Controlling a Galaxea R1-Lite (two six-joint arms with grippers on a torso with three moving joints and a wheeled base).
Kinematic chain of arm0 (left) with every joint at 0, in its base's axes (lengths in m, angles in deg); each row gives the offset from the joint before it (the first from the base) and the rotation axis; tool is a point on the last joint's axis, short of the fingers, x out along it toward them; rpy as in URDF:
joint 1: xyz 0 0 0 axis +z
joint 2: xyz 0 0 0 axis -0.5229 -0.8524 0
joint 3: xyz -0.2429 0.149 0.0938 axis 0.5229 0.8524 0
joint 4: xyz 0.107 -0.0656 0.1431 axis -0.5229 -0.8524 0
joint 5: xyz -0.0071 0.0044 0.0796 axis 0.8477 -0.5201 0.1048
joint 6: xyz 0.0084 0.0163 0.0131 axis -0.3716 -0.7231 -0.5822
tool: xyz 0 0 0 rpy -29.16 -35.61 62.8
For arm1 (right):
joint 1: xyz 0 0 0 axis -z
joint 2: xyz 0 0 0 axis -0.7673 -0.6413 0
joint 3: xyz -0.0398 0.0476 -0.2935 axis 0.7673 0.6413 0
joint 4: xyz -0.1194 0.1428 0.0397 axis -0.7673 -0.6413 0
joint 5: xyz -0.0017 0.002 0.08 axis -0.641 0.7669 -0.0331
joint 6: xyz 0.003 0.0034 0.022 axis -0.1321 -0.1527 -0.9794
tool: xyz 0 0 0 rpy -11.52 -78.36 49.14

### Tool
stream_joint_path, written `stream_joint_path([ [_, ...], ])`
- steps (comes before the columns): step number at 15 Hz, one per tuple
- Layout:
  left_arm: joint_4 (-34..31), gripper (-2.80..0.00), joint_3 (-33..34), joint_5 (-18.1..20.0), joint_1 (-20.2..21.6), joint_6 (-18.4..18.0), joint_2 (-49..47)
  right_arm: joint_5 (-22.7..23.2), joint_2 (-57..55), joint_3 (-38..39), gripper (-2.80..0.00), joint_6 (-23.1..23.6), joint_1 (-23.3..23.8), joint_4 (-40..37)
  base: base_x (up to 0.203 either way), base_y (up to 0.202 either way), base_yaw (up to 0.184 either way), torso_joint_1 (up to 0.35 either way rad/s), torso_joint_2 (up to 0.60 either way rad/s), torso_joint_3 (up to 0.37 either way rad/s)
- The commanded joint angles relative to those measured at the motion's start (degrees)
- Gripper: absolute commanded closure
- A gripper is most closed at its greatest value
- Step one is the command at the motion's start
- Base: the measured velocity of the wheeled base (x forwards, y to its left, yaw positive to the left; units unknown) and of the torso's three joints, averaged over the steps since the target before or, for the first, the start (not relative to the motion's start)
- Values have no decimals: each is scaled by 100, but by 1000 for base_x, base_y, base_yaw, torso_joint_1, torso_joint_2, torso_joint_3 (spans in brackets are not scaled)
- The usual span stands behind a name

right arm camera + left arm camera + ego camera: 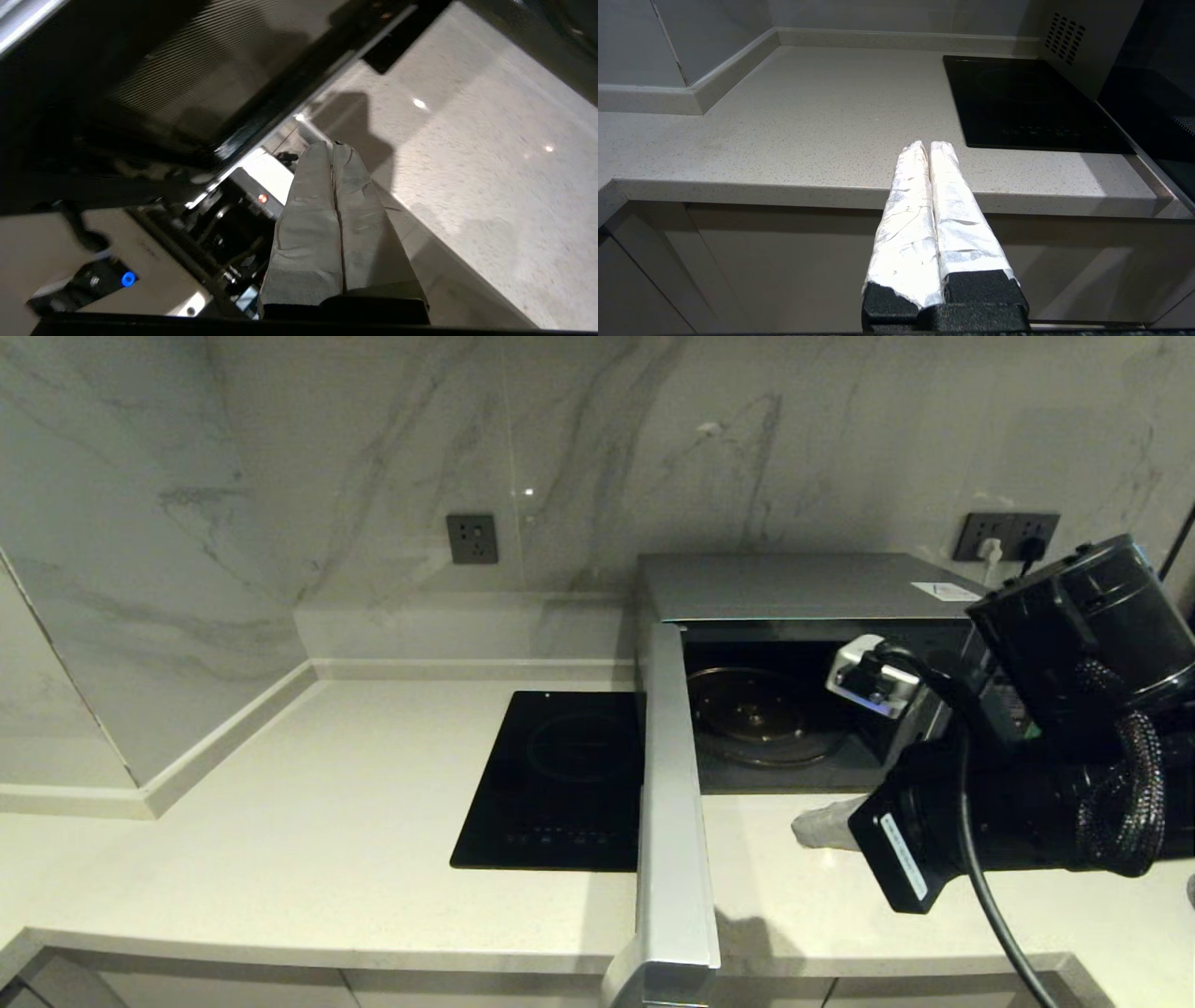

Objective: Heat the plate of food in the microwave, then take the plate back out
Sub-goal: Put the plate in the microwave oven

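Observation:
The silver microwave (794, 586) stands at the back right of the counter with its door (670, 784) swung wide open toward me. Inside, only the bare glass turntable (761, 714) shows. The plate of food is out of view. My right gripper (805, 828) is shut and holds nothing. It hovers well above the counter just in front of the open cavity, pointing at the door's inner side. In the right wrist view the right gripper (332, 145) has its wrapped fingers pressed together before the door's dark glass (187, 84). My left gripper (930, 144) is shut and empty, parked before the counter's front edge.
A flat black cooktop (560, 784) is set into the pale counter (327, 821) left of the microwave. The open door juts past the counter's front edge between the cooktop and my right arm. Wall sockets (471, 539) sit on the marble backsplash, and marble walls close the left corner.

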Motion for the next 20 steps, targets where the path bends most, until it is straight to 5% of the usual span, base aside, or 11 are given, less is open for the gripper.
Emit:
stream_joint_path([
  [1, 5, 0, 1, -1, 0, 3, 0, -147, 52, 108, 0, -303, 614, 204, 0, 0, 0, 0, 0, 0],
  [4, 5, 0, 1, -6, 0, 3, 0, -1335, 32, 289, 0, -1530, 1274, 303, 0, 0, 0, 0, 0, 0],
  [8, 5, 0, 1, -1, 0, 3, 0, -2007, -4, 388, 0, -2812, 2891, -148, 0, 0, 0, 0, 0, 0],
  [9, 5, 0, 1, -1, 0, 3, 0, -2071, 16, 421, -82, -3097, 3371, -393, 0, 0, 0, 0, 0, 0],
  [10, 5, 0, 1, -1, 0, 3, 0, -2093, 37, 443, -280, -3248, 3841, -522, 0, 0, 0, 0, 0, 0],
  [13, 5, 0, 1, -1, 0, 3, 0, -2104, 15, 432, -280, -3222, 5368, -699, 0, 0, 0, 0, 0, 0],
  [17, 5, 0, 1, -1, 0, 3, 0, -1705, -376, 90, -280, -2575, 7522, -760, 0, 0, 0, 0, 0, 0],
  [20, 5, 0, 1, -9, 0, 3, 0, -1463, -1236, -334, -280, -2190, 8683, -766, 0, 0, 0, 0, 0, 0],
])
